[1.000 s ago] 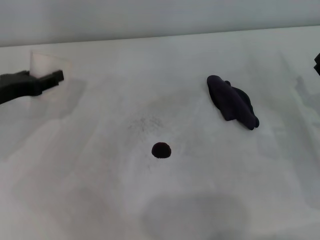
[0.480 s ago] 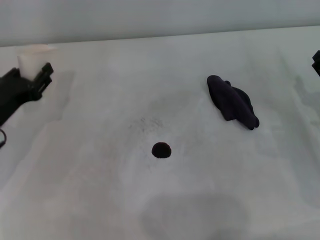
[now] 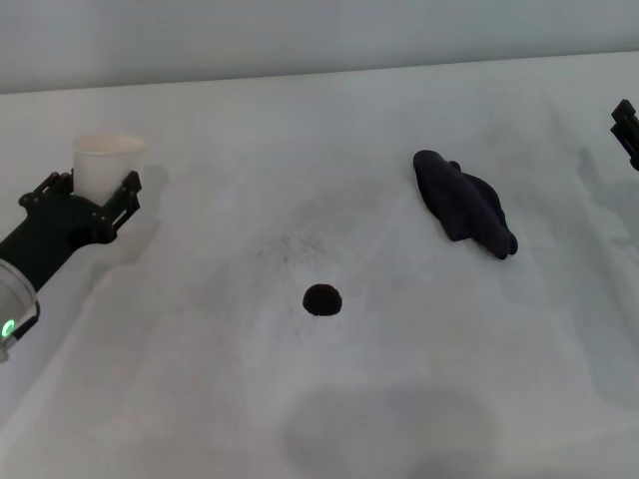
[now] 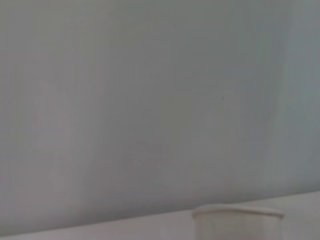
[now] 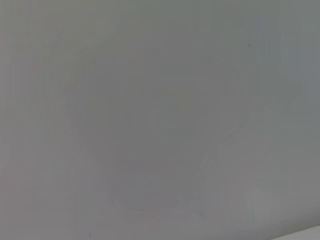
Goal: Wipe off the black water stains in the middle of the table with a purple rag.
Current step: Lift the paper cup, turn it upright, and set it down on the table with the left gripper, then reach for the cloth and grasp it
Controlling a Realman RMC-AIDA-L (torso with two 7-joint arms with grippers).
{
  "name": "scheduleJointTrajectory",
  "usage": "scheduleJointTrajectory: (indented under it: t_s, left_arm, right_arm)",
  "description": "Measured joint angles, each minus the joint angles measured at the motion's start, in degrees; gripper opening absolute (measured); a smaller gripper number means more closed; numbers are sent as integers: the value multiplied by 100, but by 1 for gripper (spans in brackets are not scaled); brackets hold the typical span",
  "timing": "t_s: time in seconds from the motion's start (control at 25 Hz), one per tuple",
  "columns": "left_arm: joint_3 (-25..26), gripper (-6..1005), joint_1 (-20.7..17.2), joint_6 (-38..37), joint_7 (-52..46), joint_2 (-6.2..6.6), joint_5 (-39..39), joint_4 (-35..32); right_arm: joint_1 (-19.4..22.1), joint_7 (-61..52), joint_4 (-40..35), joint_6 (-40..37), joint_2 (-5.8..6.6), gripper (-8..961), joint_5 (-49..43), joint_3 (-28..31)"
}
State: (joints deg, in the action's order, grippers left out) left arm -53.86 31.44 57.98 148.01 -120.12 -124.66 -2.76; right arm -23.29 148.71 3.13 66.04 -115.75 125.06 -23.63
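The desk (image 3: pixel 329 120) looks smooth and matt white, dulled by faint grey smudges and a speckled patch just beyond the stain (image 3: pixel 321 299), which is flat, dense black with no shine. The rag (image 3: pixel 464 205), right of the stain, is soft dark purple cloth, matt and rumpled into folds. Far left of the stain, a cup (image 3: pixel 106 162) looks matt white, held in the left end effector (image 3: pixel 95 190) of matt black plastic.

dark purple rag (image 3: pixel 465 204), black stain (image 3: pixel 321 299), white table (image 3: pixel 419 379), white cup (image 3: pixel 107 163)
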Motion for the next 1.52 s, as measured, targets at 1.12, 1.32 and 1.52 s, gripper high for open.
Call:
scheduleJointTrajectory:
  t_s: [1.12,1.32,1.52]
  left_arm:
    - [35,868,-330,61,508,-25,-224,591]
    - [34,870,-565,431,505,-21,-226,656]
    - [34,872,-797,710,514,-12,-212,665]
  right_arm:
    - [8,0,32,-12,0,825,0,-2]
    - [9,0,31,-36,0,825,0,-2]
    - [-42,0,30,-182,-2,825,0,-1]
